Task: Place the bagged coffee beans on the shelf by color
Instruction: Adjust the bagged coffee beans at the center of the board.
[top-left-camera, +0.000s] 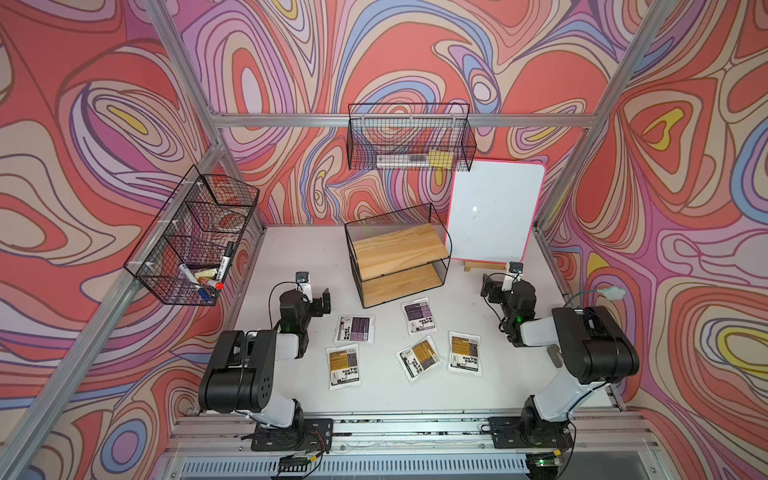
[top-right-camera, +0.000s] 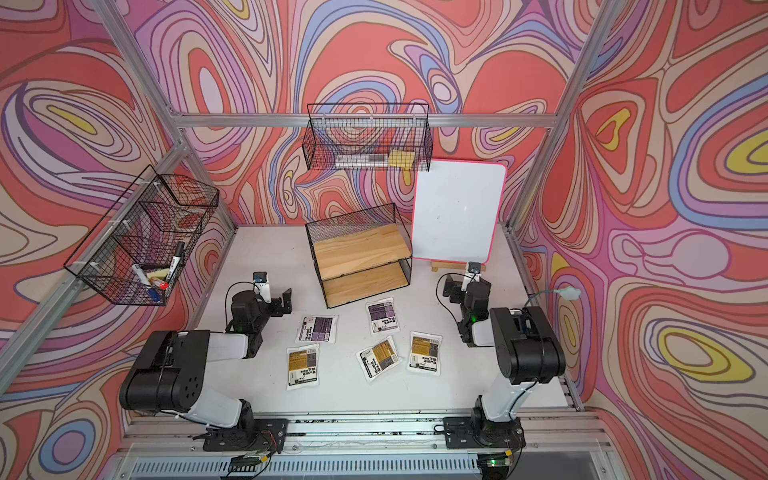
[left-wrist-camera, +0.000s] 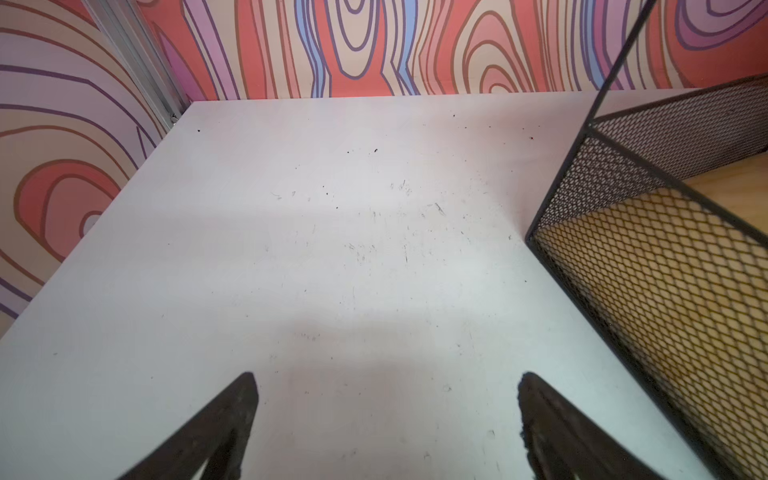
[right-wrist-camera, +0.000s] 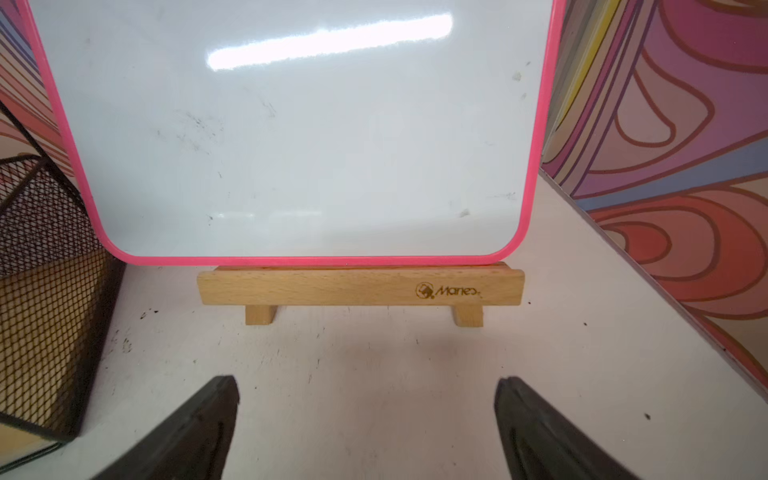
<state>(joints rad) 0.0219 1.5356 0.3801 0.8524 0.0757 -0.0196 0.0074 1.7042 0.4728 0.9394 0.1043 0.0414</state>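
Left gripper (left-wrist-camera: 387, 378) and right gripper (right-wrist-camera: 365, 381): both splayed, empty. Bagged coffee beans (top-left-camera: 354, 328), five, before shelf (top-left-camera: 399, 247), unsorted; we judge first pickup next.

Shelf (top-left-camera: 399, 253) toward the back of the table (top-left-camera: 299, 257), 5 bags (top-left-camera: 417, 359) spread before it.
The whiteboard (top-left-camera: 494, 212) stands on its stand (top-left-camera: 478, 266) just right of the shelf. 2 bags lie nearest the shelf, 3 nearer the arm bases. The left gripper (top-left-camera: 320, 303) sits left of the shelf, the right gripper (top-left-camera: 490, 286) before the whiteboard.
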